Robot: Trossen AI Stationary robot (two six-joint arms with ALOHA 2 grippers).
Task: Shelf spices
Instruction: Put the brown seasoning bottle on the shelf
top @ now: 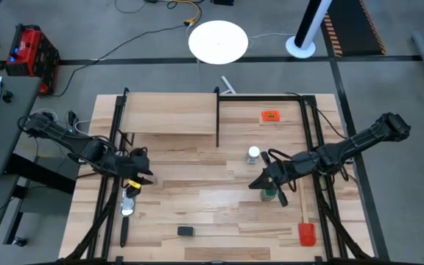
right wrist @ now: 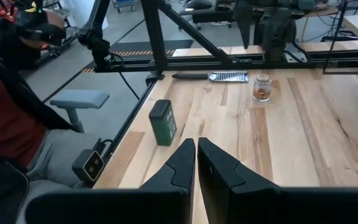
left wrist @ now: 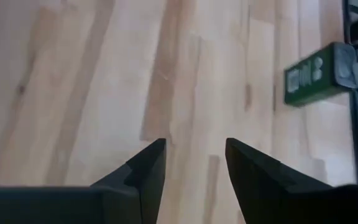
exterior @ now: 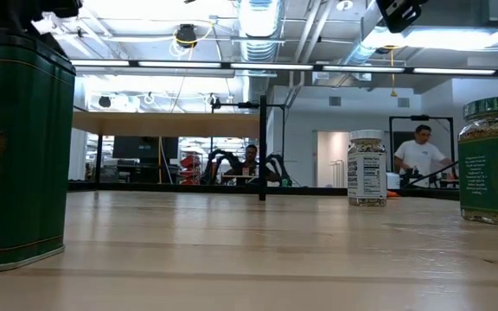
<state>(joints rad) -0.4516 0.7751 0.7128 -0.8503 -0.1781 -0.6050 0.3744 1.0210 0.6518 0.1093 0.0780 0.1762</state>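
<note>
Left gripper (top: 140,179) jaws apart, empty, above brownish jar (top: 129,199): pick step. Next: descend, clamp. Right gripper (top: 258,182) closed, near green-lidded jar (top: 269,194).

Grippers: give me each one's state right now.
Left gripper: open, holding nothing.
Right gripper: shut, holding nothing.

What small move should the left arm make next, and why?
Probably shift the left gripper over the brownish jar and lower it. Its jaws stand open with only bare table between them, and the jar stands upright and free close by.
</note>
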